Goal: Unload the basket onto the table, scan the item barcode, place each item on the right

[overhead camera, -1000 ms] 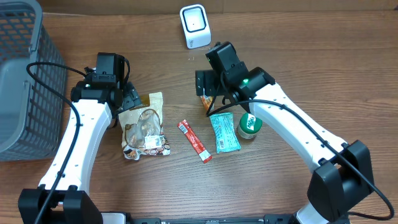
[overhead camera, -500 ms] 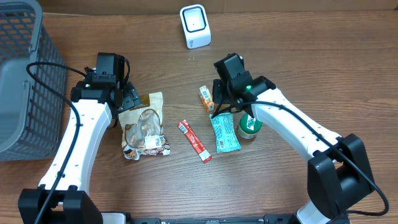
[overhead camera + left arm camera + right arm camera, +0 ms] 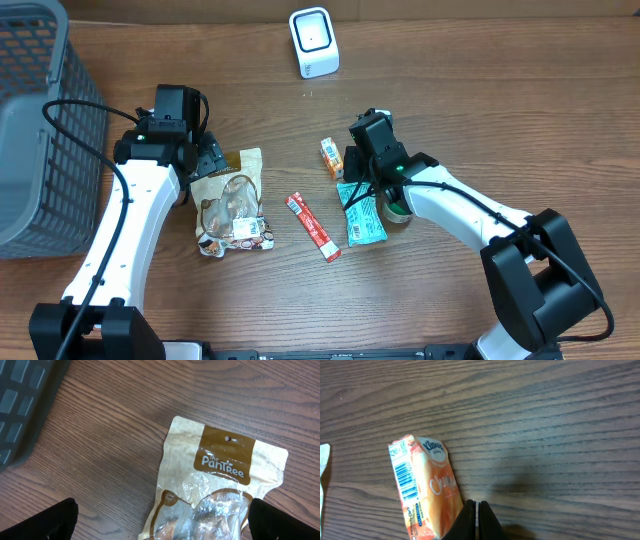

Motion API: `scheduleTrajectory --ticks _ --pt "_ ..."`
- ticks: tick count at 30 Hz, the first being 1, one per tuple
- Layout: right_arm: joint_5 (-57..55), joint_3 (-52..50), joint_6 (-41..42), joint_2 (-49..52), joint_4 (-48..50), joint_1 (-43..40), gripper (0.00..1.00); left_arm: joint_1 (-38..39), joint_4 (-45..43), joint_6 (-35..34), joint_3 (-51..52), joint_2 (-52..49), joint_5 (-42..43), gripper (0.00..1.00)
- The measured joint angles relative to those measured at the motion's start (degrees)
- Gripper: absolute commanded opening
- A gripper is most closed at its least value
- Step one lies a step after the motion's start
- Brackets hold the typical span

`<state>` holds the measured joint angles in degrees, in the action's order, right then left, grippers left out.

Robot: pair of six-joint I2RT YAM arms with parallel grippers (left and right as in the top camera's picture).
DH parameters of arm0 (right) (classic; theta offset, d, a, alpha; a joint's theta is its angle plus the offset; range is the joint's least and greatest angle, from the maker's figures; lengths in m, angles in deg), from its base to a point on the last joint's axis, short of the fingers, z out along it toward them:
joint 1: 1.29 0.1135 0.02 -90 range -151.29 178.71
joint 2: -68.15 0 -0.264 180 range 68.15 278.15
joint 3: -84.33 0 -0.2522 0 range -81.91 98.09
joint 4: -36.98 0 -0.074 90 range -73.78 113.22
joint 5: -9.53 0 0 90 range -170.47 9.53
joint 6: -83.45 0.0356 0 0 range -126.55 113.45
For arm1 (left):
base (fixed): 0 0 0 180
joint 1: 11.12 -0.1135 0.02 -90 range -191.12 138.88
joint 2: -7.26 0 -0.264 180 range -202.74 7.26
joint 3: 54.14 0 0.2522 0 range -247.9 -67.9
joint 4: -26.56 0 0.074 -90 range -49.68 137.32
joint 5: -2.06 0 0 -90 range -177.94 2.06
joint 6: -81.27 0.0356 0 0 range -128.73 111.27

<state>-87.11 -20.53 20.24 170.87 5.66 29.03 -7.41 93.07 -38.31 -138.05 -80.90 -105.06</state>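
A small orange tissue pack [image 3: 330, 156] lies on the wooden table, its barcode [image 3: 409, 476] facing up along one side. My right gripper [image 3: 477, 510] is shut with nothing between its fingers and sits just to the right of the pack [image 3: 427, 491], close against its edge. In the overhead view the right gripper [image 3: 352, 165] is between the pack and a teal packet [image 3: 361, 212]. The white scanner [image 3: 314, 42] stands at the back of the table. My left gripper [image 3: 167, 522] hangs open over a brown and clear snack bag [image 3: 220, 470], one finger on each side.
A grey mesh basket [image 3: 40, 130] fills the far left. A red stick packet [image 3: 314, 227] lies in the middle. A green tub [image 3: 402, 203] stands right of the teal packet, under my right arm. The snack bag [image 3: 232, 205] lies beside the left arm.
My right gripper has moved off the orange pack toward the front right and closed empty, and the pack now lies uncovered. The left arm has not moved.
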Motion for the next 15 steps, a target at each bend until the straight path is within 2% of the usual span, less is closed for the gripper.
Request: scheduleTrajectory --ticks 15 --pt "-0.2 -0.8 0.0 0.0 -0.1 0.0 0.13 0.0 0.0 0.0 0.0 0.0 0.0 1.0"
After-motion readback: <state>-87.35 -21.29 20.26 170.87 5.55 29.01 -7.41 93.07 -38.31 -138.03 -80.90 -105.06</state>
